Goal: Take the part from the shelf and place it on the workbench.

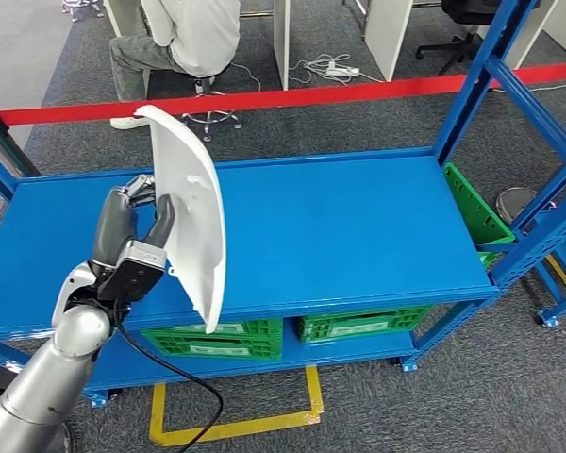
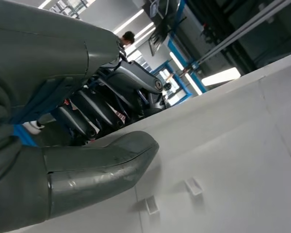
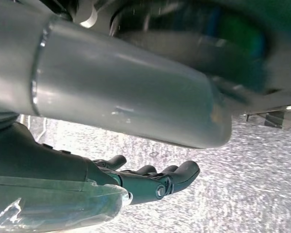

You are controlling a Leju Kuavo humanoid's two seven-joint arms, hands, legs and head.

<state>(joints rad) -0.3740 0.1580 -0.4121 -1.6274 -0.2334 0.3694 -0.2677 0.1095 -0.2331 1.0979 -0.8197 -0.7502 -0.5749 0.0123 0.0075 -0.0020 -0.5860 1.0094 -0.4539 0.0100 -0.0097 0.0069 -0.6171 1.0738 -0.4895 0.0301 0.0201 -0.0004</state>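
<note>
Green crates [image 1: 216, 338] were seen on the tier below the left hand [image 1: 134, 236]; a seated person [image 1: 180, 38] and a red barrier tape [image 1: 280, 94] lay beyond it. The white part [image 1: 191, 212] was gripped upright by that hand above the blue shelf top [image 1: 337, 226] — thumb [image 2: 100, 165] pressed on its inner face; grey carpet was shown beneath the right hand [image 3: 151, 179], fingers extended and holding nothing.

light: bright, even, overhead | head view: sharp, soft shadows | right wrist view: blurred, glare on floor [image 3: 246, 184]
</note>
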